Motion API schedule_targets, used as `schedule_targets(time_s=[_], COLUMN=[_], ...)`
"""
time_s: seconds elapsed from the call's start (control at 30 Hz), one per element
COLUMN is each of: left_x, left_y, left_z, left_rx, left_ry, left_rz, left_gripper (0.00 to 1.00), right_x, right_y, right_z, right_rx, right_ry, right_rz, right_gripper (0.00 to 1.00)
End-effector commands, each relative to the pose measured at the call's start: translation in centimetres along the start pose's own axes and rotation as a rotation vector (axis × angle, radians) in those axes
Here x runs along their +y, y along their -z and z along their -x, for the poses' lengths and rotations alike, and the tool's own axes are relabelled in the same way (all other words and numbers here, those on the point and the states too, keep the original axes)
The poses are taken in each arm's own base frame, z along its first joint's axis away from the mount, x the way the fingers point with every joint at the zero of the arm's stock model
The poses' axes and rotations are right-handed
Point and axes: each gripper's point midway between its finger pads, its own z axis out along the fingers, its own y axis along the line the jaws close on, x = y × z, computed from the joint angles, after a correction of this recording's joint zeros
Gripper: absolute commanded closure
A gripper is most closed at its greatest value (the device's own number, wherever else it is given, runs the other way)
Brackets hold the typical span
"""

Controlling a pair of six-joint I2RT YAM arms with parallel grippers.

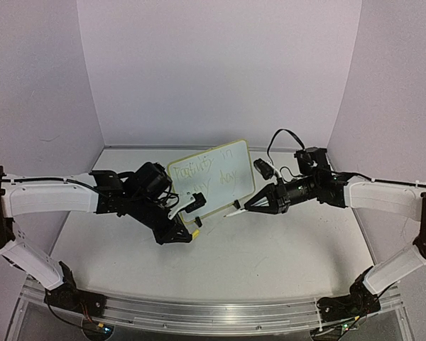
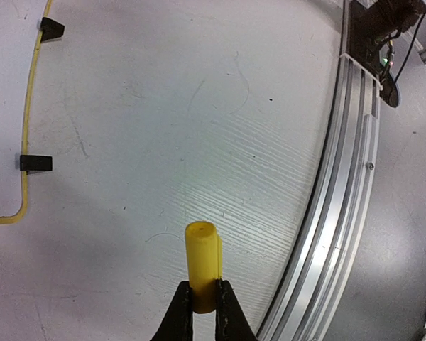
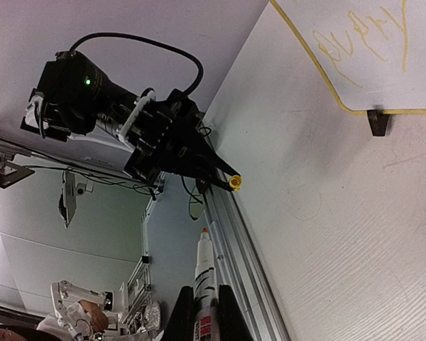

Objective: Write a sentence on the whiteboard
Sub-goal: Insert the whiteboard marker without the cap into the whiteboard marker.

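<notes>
left pincer [image 2: 204,293]: grips yellow cap [image 2: 202,256] | right pincer [image 3: 206,316]: grips marker [image 3: 204,266] | whiteboard [image 1: 234,190]: lower edge between pincers | counter [image 2: 199,106]: bare stretch ahead of left pincer

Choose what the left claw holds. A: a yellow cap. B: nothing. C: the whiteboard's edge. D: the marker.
A: the left wrist view shows the left claw shut on a yellow cap, while the marker sits in the right claw.
</notes>
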Motion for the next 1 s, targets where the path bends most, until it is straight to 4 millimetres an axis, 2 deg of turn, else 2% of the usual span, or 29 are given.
schedule_targets(time_s=[0.0, 0.47, 0.97], left_x=[-1.4, -2.9, -3.2], left_y=[0.2, -0.9, -1.1], left_z=[2.0, 2.0, 1.8], left_rx=[-0.036, -0.034, -0.032], left_ry=[-0.137, -0.196, -0.200], left_rz=[-0.007, -0.043, -0.062], left_gripper=[1.00, 1.00, 1.00], right_x=[0.6, -0.8, -2.0], right_y=[-0.9, -5.0, -6.7], right_z=[-0.4, -1.6, -1.9], right_rx=[0.063, 0.180, 0.222], right_ry=[-0.008, -0.035, -0.053], right_rz=[0.030, 0.027, 0.027], right_gripper=[1.00, 1.00, 1.00])
